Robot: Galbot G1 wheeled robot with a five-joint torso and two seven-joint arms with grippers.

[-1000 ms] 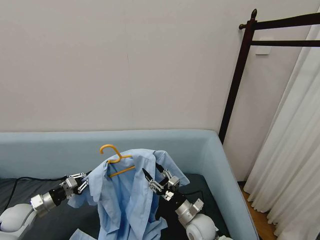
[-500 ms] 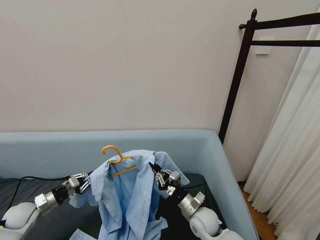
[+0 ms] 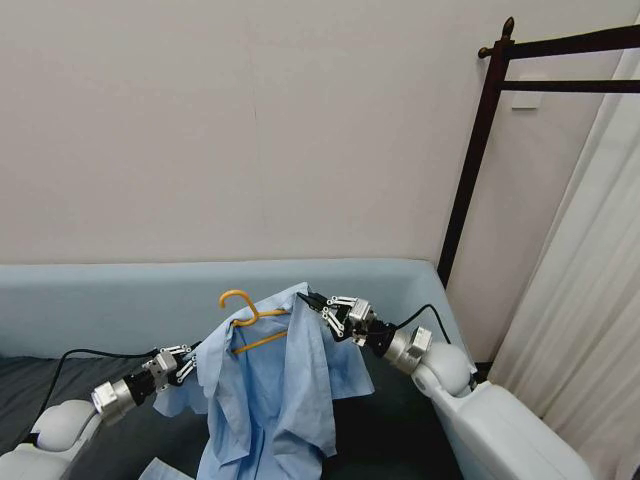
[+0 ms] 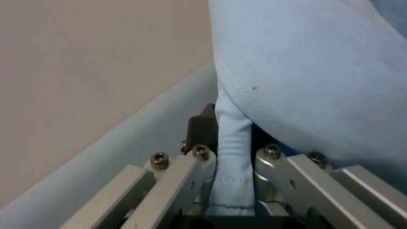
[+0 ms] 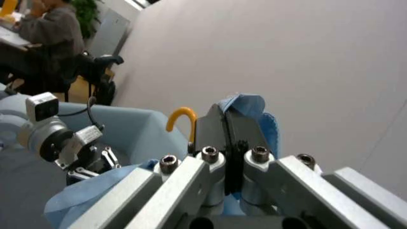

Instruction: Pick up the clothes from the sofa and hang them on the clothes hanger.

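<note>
A light blue shirt point(image 3: 275, 400) hangs on an orange hanger point(image 3: 243, 302) held up above the sofa. My right gripper point(image 3: 318, 311) is shut on the shirt's shoulder at the hanger's right end; in the right wrist view its fingers point(image 5: 224, 131) are pressed together on blue cloth, with the orange hook point(image 5: 178, 119) behind. My left gripper point(image 3: 186, 365) is shut on the shirt's left sleeve edge; in the left wrist view a fold of blue cloth point(image 4: 233, 157) is pinched between its fingers. A dark wooden clothes rack point(image 3: 482, 140) stands at the right.
The pale blue sofa back point(image 3: 110, 300) runs across the view, with a dark seat point(image 3: 385, 440) below. White curtains point(image 3: 590, 330) hang at the far right beside the rack. A plain wall stands behind.
My right arm has risen almost straight up, lifting the shirt's shoulder and the hanger up and to the right. My left gripper followed slightly to the right, still holding the sleeve.
</note>
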